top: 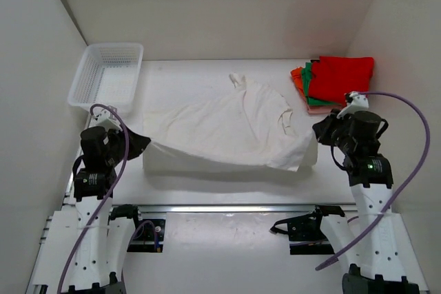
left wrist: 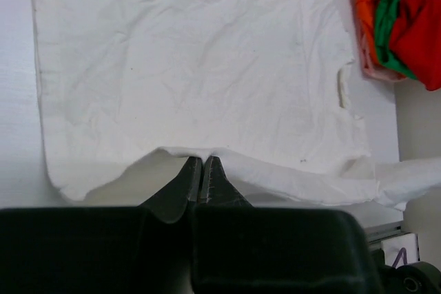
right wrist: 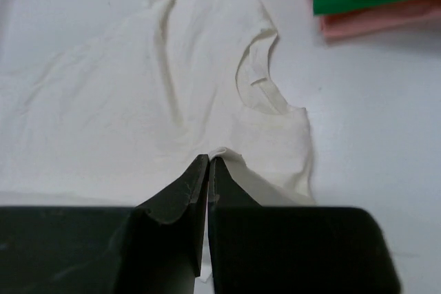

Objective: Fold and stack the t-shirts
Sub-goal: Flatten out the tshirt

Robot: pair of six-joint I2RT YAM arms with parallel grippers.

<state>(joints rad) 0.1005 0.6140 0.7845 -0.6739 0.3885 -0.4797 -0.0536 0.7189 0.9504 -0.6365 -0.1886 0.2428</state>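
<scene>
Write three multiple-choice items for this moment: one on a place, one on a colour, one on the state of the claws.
1. Where is the white mesh basket?
A. at the far left of the table
B. beside the folded shirts
C. between the arm bases

2. Which colour tops the folded stack?
A. green
B. orange
C. red

3. How do the two claws stand?
A. both open
B. both shut on the white t-shirt
C. only the left shut

Answers:
1 A: the basket stands in the far left corner, apart from the shirts.
2 C: the red t-shirt lies over the green t-shirt and orange t-shirt.
3 B: the left claw and right claw each pinch the shirt's near edge.
</scene>
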